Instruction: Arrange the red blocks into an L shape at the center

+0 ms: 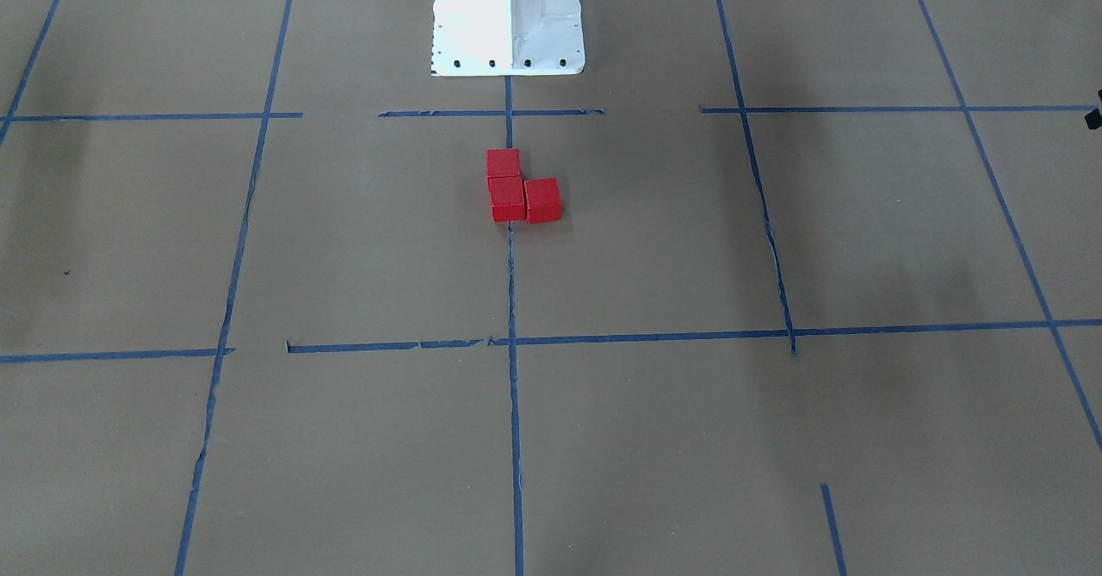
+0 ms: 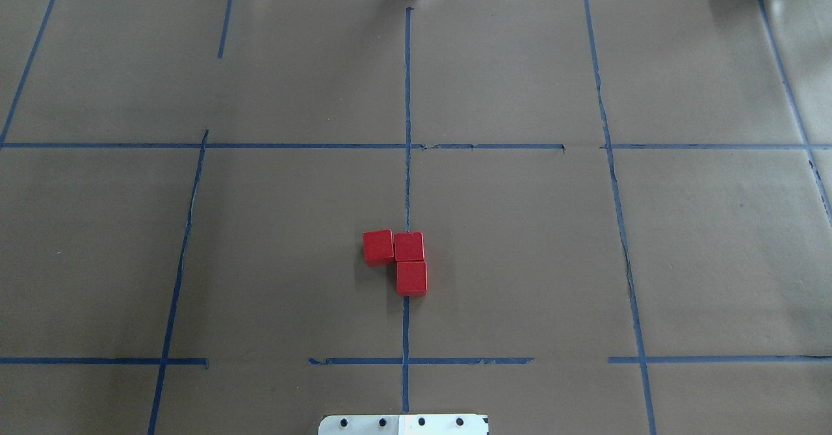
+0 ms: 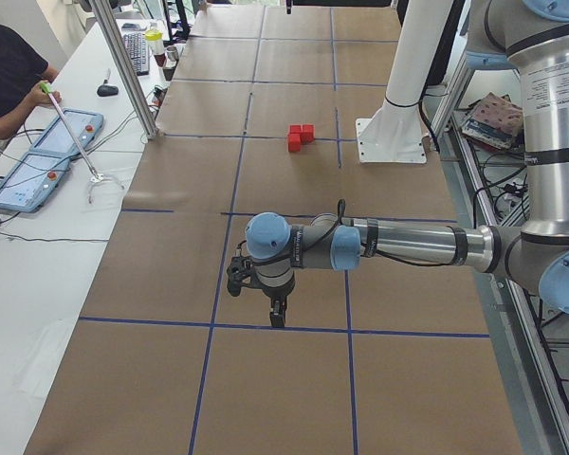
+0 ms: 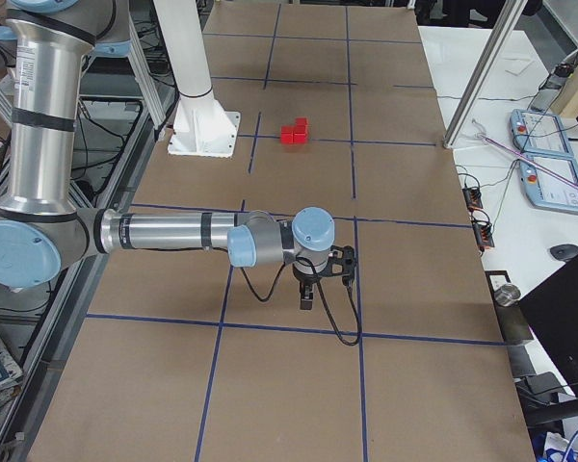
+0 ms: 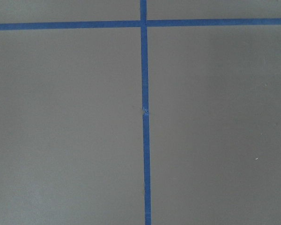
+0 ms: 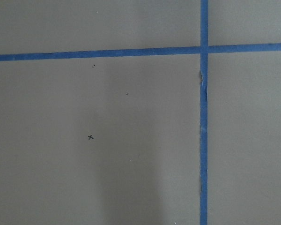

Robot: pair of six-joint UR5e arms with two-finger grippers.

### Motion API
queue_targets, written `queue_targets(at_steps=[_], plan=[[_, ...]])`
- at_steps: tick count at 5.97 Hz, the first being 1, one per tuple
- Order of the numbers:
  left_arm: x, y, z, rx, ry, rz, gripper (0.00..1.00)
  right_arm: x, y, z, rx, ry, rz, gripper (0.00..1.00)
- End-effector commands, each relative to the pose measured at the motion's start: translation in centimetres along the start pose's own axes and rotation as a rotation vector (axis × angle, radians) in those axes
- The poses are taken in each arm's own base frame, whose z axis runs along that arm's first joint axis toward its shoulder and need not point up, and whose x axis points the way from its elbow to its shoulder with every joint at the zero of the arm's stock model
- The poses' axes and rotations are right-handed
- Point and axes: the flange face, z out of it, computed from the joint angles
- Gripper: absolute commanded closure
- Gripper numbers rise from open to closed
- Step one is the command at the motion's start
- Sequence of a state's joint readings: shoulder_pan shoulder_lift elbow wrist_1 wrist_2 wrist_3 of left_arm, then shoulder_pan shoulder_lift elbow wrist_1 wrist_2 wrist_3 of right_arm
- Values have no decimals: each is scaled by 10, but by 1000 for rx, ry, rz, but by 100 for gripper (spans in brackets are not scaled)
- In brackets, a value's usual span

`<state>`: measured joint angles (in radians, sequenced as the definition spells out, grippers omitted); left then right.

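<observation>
Three red blocks touch each other in an L on the brown paper at the center, across the middle blue tape line (image 2: 407, 188). Two lie side by side (image 2: 378, 247) (image 2: 409, 246), and the third (image 2: 411, 277) sits on the base side of the right one. The front view shows the same group (image 1: 507, 198), as do the side views (image 3: 301, 136) (image 4: 294, 131). My left gripper (image 3: 277, 318) hangs low over the paper far from the blocks. My right gripper (image 4: 306, 300) does the same at the other end. Whether either is open or shut I cannot tell.
The white robot base (image 1: 508, 16) stands just behind the blocks. Both wrist views show only brown paper and blue tape (image 5: 145, 117) (image 6: 203, 131). A person (image 3: 9, 81) sits at a side table with tablets (image 3: 47, 156) beyond the paper's edge.
</observation>
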<state>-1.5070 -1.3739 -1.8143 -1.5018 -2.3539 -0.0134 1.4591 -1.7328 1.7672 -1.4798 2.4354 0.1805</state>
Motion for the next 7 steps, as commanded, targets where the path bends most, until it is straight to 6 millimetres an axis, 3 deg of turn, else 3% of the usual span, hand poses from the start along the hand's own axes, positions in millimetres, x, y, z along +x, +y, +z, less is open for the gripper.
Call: queue_targets(at_steps=[1, 7], plan=[[-2, 0, 1, -2, -16, 0, 0, 2, 1, -1, -16, -1, -36, 0], [0, -5, 0, 1, -8, 3, 0, 35, 8, -18, -32, 50, -67, 0]])
